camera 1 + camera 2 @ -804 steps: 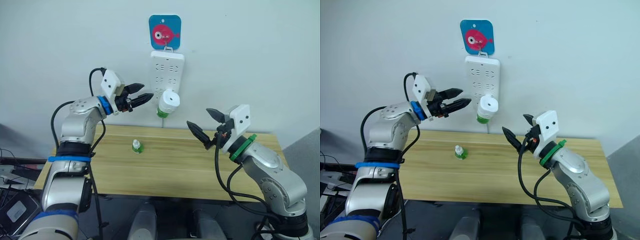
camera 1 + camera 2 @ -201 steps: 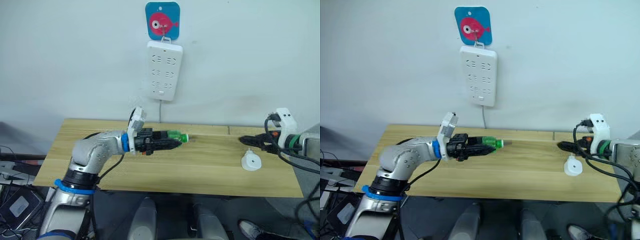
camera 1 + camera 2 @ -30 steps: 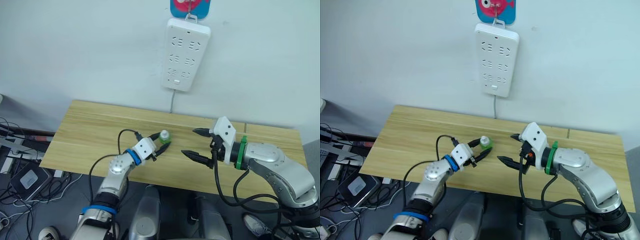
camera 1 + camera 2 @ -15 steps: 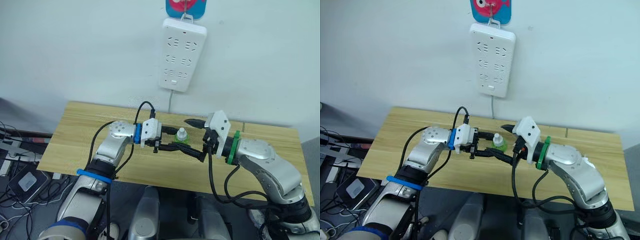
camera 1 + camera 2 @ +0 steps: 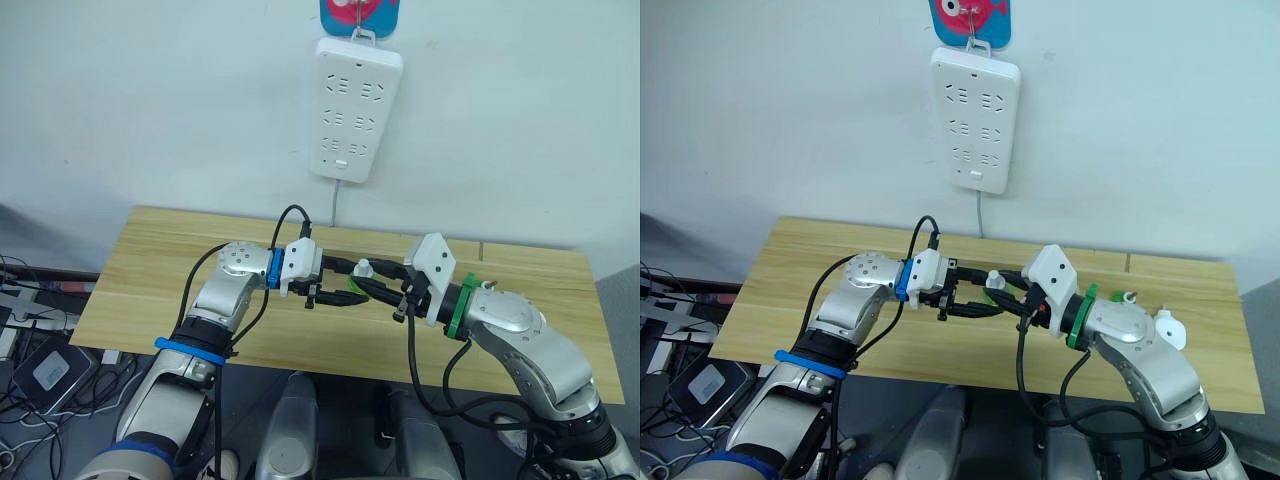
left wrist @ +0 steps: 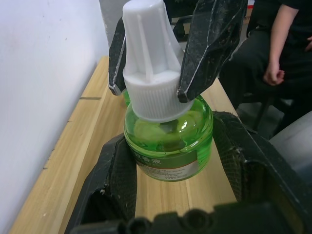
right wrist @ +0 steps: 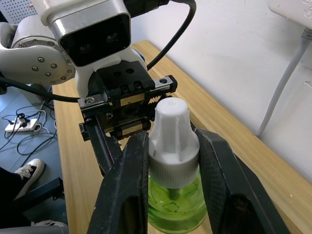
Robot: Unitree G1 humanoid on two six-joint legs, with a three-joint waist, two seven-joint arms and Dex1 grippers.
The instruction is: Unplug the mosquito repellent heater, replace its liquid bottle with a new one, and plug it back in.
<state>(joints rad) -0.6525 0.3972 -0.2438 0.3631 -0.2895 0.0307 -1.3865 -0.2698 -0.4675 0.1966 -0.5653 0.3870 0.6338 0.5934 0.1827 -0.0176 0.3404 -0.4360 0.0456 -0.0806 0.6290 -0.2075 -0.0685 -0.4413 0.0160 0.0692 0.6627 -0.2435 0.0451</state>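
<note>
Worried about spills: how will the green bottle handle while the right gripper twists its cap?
The bottle looks rigid, smooth plastic, so it may slip in the left gripper. The ribbed cap should give the right gripper purchase. Its squat, liquid-filled body probably resists tipping.

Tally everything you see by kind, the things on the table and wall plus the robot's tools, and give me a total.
Green liquid bottles: 2
White heater: 1
White power strip: 1
Fish wall hook: 1
Tools: 2, the left tool and the right tool, both closed on the bottle
Total: 7
</note>
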